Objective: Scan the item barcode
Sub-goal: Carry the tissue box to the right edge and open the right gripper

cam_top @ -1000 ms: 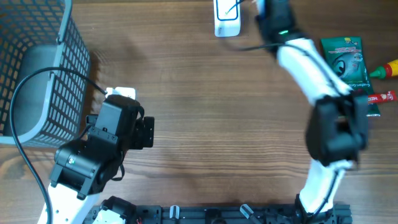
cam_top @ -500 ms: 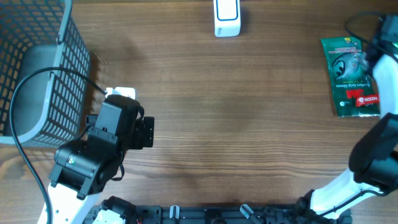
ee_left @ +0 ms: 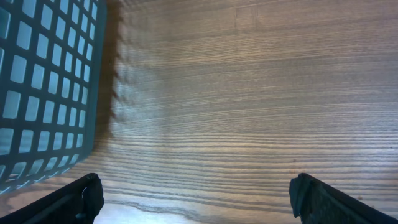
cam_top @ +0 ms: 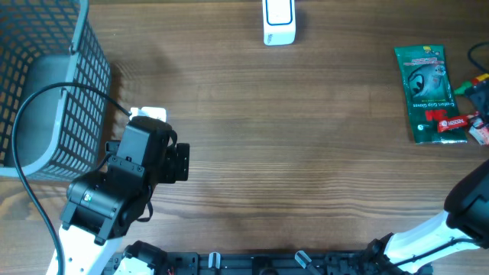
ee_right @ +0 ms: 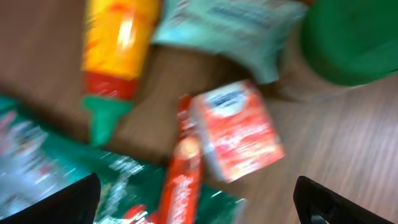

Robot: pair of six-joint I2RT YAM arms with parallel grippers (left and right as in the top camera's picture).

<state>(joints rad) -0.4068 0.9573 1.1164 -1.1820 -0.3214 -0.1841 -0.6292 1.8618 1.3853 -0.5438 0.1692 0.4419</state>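
Observation:
In the right wrist view, which is blurred, my right gripper (ee_right: 199, 208) is open, its dark fingertips (ee_right: 68, 202) far apart above a pile of items. Below it lie a small red box (ee_right: 239, 130), a red tube (ee_right: 183, 180), a green packet (ee_right: 43, 168) and a yellow bottle (ee_right: 118, 43) with a green cap. Overhead, the green packet (cam_top: 430, 93) and the red items (cam_top: 474, 126) sit at the far right edge. A white scanner (cam_top: 279, 21) stands at the top middle. My left gripper (ee_left: 202, 199) is open over bare wood.
A grey mesh basket (cam_top: 38, 84) fills the upper left, its wall (ee_left: 43, 81) close to my left gripper. A teal pouch (ee_right: 230, 28) and a round green thing (ee_right: 351, 37) lie beyond the red box. My right arm (cam_top: 466, 214) rises at the lower right.
My right arm swung from near the scanner out to the far right edge, leaving most of the overhead view. A red box now shows beside the green packet. The left arm stayed still.

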